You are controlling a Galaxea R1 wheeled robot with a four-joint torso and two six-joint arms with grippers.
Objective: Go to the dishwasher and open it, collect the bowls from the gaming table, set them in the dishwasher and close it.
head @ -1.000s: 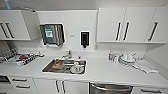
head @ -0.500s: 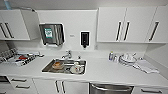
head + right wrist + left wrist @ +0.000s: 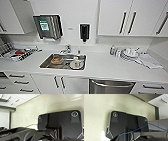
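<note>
The head view looks down on a white kitchen counter [image 3: 105, 67] running the width of the room, with white wall cabinets [image 3: 130, 17] above and white drawers [image 3: 18, 83] below at the left.

At the far left of the counter a dish rack [image 3: 18, 52] holds what look like dark and red utensils — too blurred to name each one. On the wall above it hangs a steel paper-towel dispenser [image 3: 48, 27] with a green label on its front. Further right, a dark soap dispenser [image 3: 84, 32] is fixed to the white wall.

Below these, a steel sink [image 3: 63, 62] is set into the counter, a tap [image 3: 67, 48] behind it. Inside the basin sit an orange-brown item [image 3: 55, 60] and a pale cup-like item [image 3: 76, 63]; what they are exactly is unclear.

To the right of the sink, small bottles [image 3: 113, 50] stand near the wall, just beside a stack of white dishes [image 3: 130, 53], and a folded towel [image 3: 150, 61] lies next to those.

The dishwasher [image 3: 111, 87] sits under the counter right of centre at the lower edge — its brushed steel front and bar handle visible, door shut.

Both wrist views show the robot's dark plate against a pale floor; whether either gripper is open or closed cannot be told, nor whether it holds anything.
</note>
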